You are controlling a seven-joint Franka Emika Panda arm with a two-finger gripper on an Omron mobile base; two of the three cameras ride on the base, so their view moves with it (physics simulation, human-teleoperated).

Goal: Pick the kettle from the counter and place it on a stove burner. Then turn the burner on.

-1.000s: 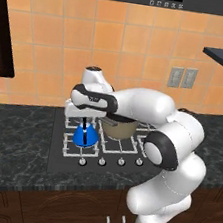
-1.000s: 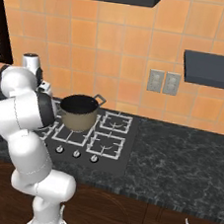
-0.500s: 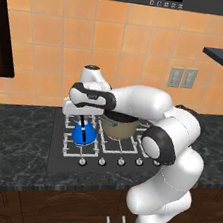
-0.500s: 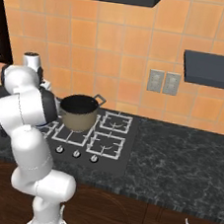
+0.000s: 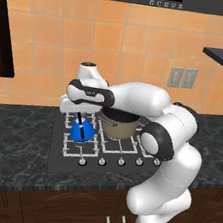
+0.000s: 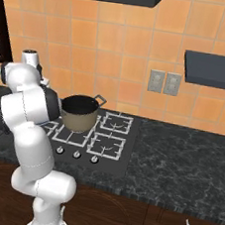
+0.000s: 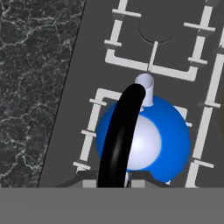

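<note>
Over the near-left stove burner (image 5: pixel 81 140): kettle (image 5: pixel 81 132) lifted a little, higher than a second ago.
Sits upright, spout toward the far side, handle (image 7: pixel 121 135) arching near to far. Pincer (image 5: pixel 80 121) clamped on handle; pot (image 5: pixel 118 124) just right, table (image 5: pixel 12 144) around. Knob turn left.

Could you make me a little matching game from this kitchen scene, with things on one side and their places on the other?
Things:
1. kettle
2. bronze-brown pot
3. hand
4. knobs

Places:
A. along the stove's front edge
B. shut on the black handle
C. front left stove burner
D. on a grate beside the kettle

Pairs: 1-C, 2-D, 3-B, 4-A
</note>
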